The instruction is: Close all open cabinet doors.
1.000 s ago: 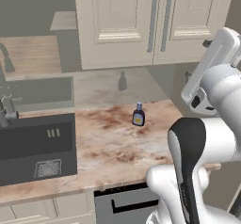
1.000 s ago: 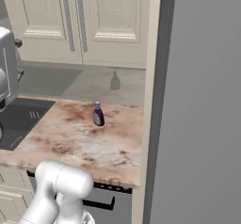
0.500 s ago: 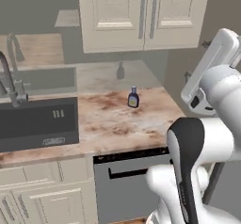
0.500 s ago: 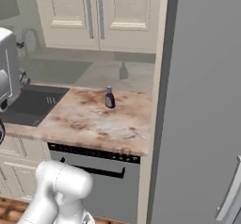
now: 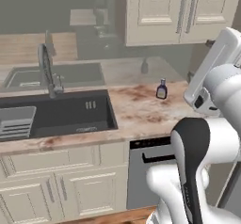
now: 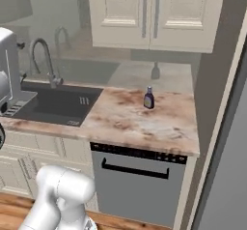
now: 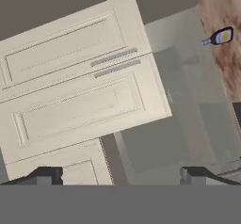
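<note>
Two cream cabinet doors (image 5: 155, 11) (image 6: 120, 7) hang side by side over the counter, their grey bar handles (image 6: 144, 11) meeting at the middle. Both look flush with the cabinet front. In the hand view, which is rolled, the same pair of cabinet doors (image 7: 80, 77) lies across the picture and part of another cream door (image 7: 80, 171) shows beyond a dark gap; I cannot tell whether that one stands open. My gripper (image 7: 120, 176) is open, holds nothing and is well short of the doors.
A small bottle (image 5: 162, 89) (image 6: 149, 98) (image 7: 219, 37) stands on the marble counter (image 6: 144, 127). A dark sink (image 5: 56, 115) with a faucet (image 5: 47, 72) lies to the left. Under the counter is a dishwasher (image 6: 140, 176), with a tall grey fridge (image 6: 226, 127) to its right.
The whole picture has shifted: the base has driven back and to the left, bringing the sink and base cabinets into view. The arm keeps its pose and the gripper stays open.
</note>
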